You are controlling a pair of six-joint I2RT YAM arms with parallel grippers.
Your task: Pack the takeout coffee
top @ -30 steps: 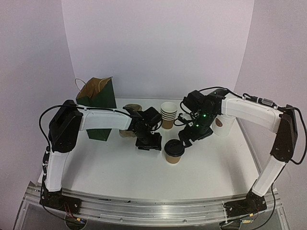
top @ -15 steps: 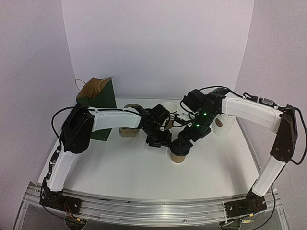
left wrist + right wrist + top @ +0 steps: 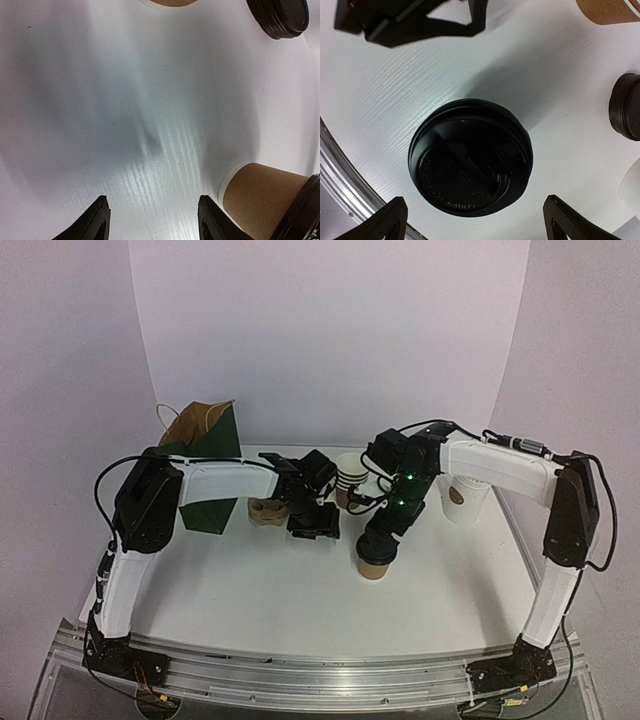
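The takeout coffee (image 3: pixel 372 568), a brown paper cup under a black domed lid (image 3: pixel 470 157), stands upright mid-table. My right gripper (image 3: pixel 382 538) hangs straight over it, open. In the right wrist view the gripper (image 3: pixel 480 222) has one fingertip on each side of the lid, and neither touches it. My left gripper (image 3: pixel 312 522) is to the cup's left, low over the table and open. In the left wrist view this gripper (image 3: pixel 152 222) has only bare table between its fingers, with the cup (image 3: pixel 260 200) just to its right.
A dark green paper bag (image 3: pixel 205 455) stands at the back left, with a brown pulp carrier (image 3: pixel 268 510) to the right of it. A stack of paper cups (image 3: pixel 350 475) and a white cup (image 3: pixel 462 498) are behind the coffee. A stack of black lids (image 3: pixel 626 105) lies nearby.
My right gripper has turned a little and sits directly over the cup's lid. My left gripper moved toward the cup, then drew back left. The cup has shifted slightly right.
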